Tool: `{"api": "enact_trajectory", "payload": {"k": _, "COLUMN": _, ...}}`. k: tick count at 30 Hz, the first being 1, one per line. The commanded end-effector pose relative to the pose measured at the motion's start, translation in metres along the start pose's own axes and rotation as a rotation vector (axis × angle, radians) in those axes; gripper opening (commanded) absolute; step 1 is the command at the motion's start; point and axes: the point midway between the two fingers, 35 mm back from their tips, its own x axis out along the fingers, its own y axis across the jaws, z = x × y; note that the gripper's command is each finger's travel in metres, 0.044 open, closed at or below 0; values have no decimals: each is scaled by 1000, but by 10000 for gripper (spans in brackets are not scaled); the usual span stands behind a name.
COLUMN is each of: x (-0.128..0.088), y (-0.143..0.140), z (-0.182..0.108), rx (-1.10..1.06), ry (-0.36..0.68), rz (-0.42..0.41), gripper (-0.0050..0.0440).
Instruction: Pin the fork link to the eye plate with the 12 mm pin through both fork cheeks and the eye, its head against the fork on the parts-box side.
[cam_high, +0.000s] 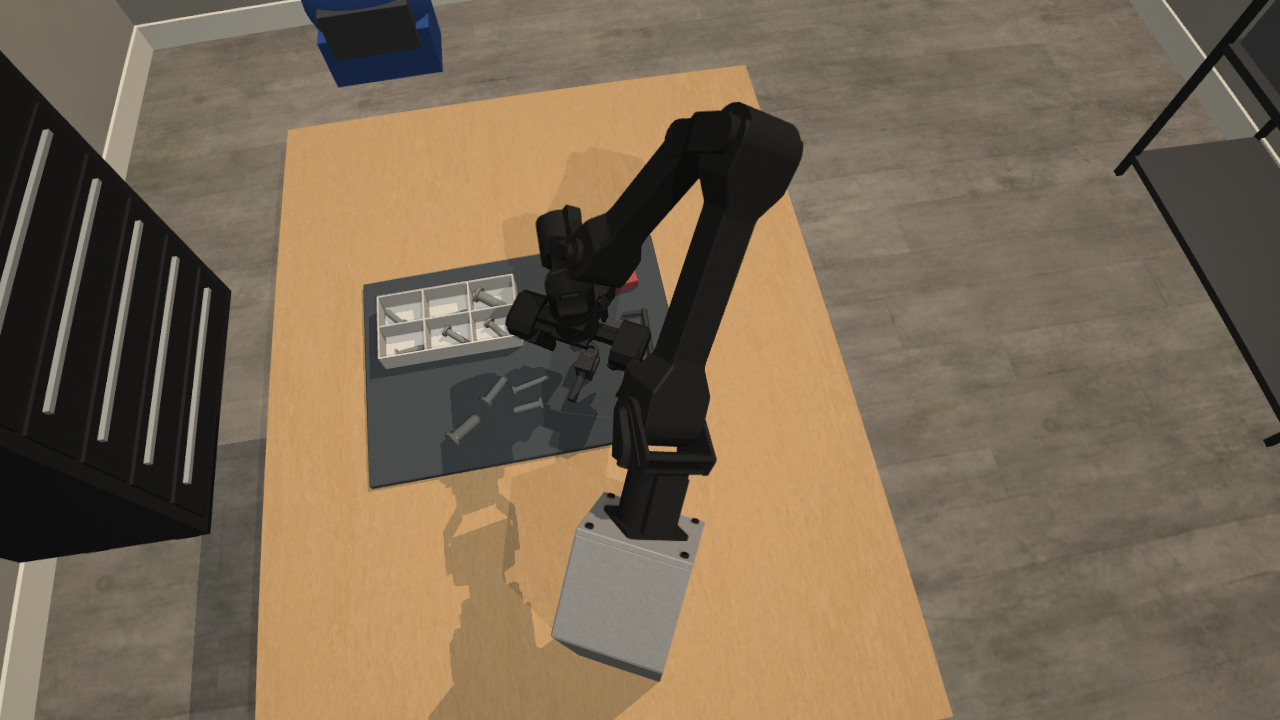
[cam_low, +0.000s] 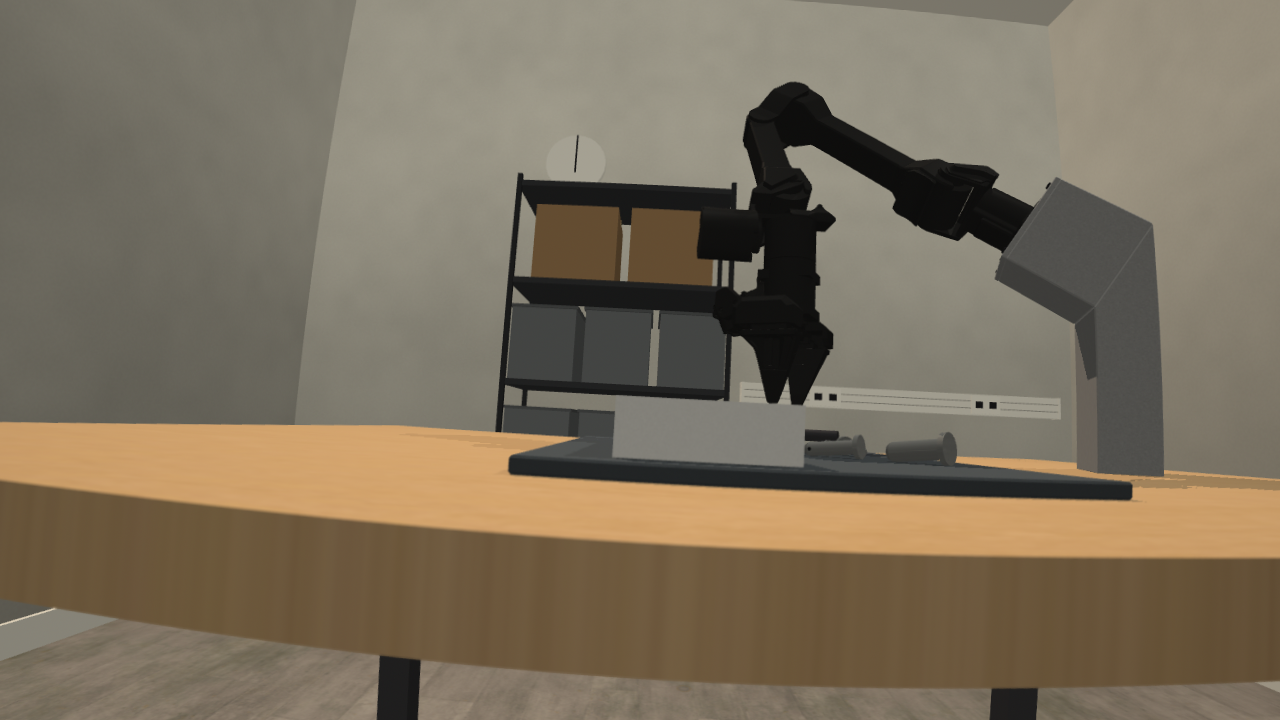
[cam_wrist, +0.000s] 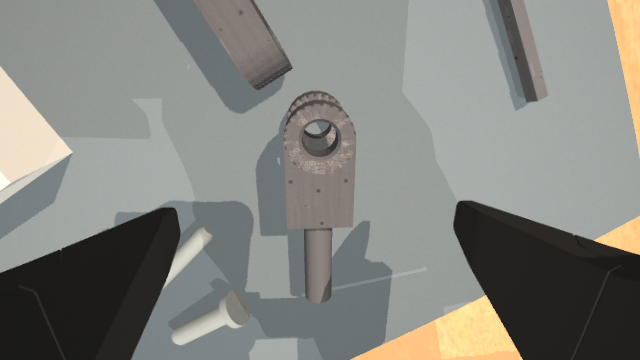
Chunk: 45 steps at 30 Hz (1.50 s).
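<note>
The fork link lies on the dark mat with one cheek facing up, its two cheeks stacked and its rod toward the bottom of the wrist view. My gripper is open and empty above it, one finger to each side. A brown bar with a rounded end, seemingly the eye plate, lies at the wrist view's upper left; its eye is out of frame. Loose headed pins lie toward the parts-box side; which is the 12 mm one I cannot tell.
The white six-compartment parts box stands on the mat, with pins in several compartments. A red piece shows behind the gripper. A narrow brown bar lies at the wrist view's upper right.
</note>
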Motion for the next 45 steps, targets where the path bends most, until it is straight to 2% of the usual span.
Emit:
{"api": "enact_trajectory", "payload": {"k": 1, "x": 0, "y": 1, "z": -2, "rx": -3, "ry": 2, "rz": 5, "gripper": 440}}
{"api": "enact_trajectory", "payload": {"k": 36, "x": 0, "y": 1, "z": -1, "rx": -3, "ry": 2, "rz": 5, "gripper": 440}}
{"api": "enact_trajectory", "payload": {"k": 37, "x": 0, "y": 1, "z": -1, "rx": -3, "ry": 2, "rz": 5, "gripper": -50}}
{"api": "enact_trajectory", "payload": {"k": 45, "x": -2, "y": 3, "z": 1, "rx": 3, "ry": -3, "rz": 4, "gripper": -50}}
